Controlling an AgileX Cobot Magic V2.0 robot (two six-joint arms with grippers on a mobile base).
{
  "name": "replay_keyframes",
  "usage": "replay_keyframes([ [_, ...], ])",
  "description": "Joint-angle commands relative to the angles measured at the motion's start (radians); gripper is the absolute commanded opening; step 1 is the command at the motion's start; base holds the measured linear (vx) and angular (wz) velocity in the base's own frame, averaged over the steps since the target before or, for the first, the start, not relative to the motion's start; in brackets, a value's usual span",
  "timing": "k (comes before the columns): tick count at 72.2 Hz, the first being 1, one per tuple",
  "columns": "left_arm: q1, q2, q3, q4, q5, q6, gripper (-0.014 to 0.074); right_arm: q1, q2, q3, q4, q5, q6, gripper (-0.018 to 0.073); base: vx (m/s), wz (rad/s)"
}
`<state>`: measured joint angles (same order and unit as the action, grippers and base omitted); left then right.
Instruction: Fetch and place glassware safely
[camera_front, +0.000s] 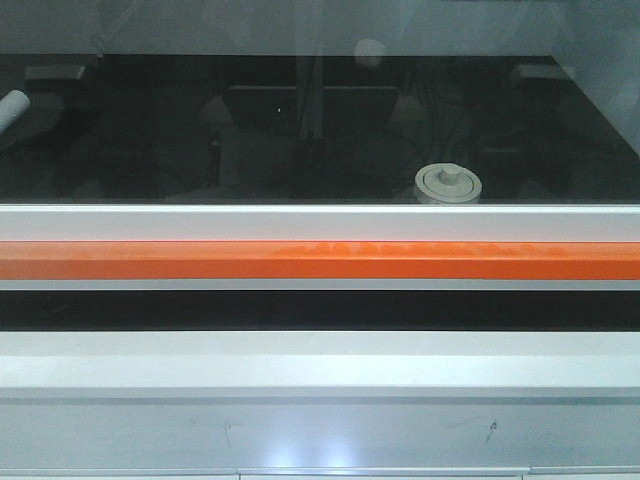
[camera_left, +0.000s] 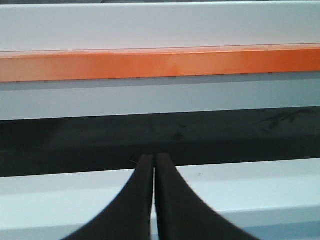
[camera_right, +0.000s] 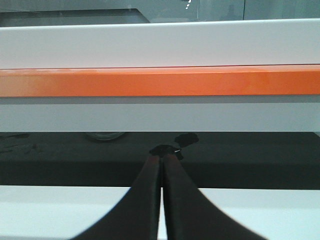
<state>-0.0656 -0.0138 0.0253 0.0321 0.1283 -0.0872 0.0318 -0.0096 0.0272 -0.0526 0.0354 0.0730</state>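
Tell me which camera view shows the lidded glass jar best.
The exterior front-facing view: the jar shows its off-white lid and knob from above, behind the dark glass pane. The right wrist view catches only what looks like its clear base under the white bar. The left wrist view shows none of it.

Small off-white-lidded glass jar (camera_front: 448, 185) stands upright on black worktop (camera_front: 560, 170).

orange rail (camera_front: 320, 260) | white frame (camera_front: 320, 222) | dark glossy surface, possibly glass (camera_front: 200, 130)
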Motion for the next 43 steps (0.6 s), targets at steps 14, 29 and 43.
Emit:
replay_keyframes([
  [14, 0.001, -0.010, 0.030, 0.023, -0.087, 0.032, -0.0007, -0.005, -0.012, 0.019, -0.002, -0.072, -0.007, -0.0008, 0.00, 0.00],
  [29, 0.001, -0.010, 0.030, 0.026, -0.086, 0.045, -0.0007, -0.005, -0.012, 0.019, -0.002, -0.072, -0.007, -0.0008, 0.00, 0.00],
  [43, 0.001, -0.010, 0.030, 0.026, -0.134, 0.042, -0.0007, -0.005, -0.012, 0.014, -0.003, -0.105, -0.005, -0.0008, 0.00, 0.00],
])
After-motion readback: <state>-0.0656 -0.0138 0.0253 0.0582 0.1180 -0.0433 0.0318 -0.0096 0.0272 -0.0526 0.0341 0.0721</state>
